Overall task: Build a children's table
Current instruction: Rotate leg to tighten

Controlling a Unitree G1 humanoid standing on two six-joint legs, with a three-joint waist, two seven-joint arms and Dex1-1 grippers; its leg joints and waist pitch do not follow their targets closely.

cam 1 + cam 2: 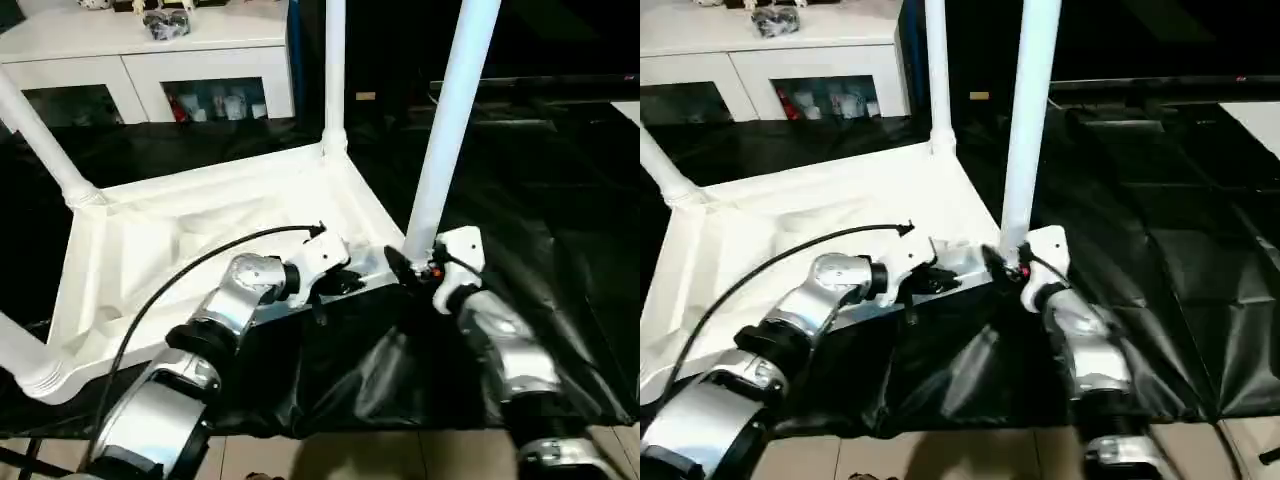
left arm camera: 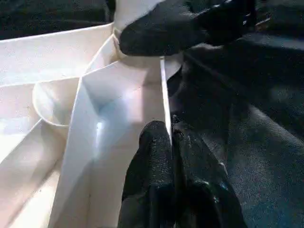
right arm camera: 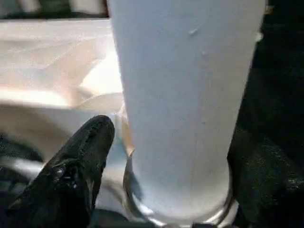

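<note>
The children's table lies upside down on a black sheet, its ribbed white tabletop [image 1: 200,230] facing up. White legs stand in its corner sockets: far left [image 1: 40,140], far right [image 1: 335,70], near right [image 1: 450,120] and near left [image 1: 25,360]. My left gripper [image 2: 171,137] is shut on the thin near rim of the tabletop [image 2: 118,99], close to the near right corner. My right gripper [image 3: 180,142] is open around the base of the near right leg [image 3: 185,85], one finger [image 3: 80,161] on each side of the tube just above the socket.
A white cabinet with glass doors [image 1: 150,70] stands behind the table at the back left. The black sheet [image 1: 560,200] spreads out to the right and is creased in front. Tiled floor [image 1: 350,455] shows at the near edge. A black cable [image 1: 180,275] arcs over my left forearm.
</note>
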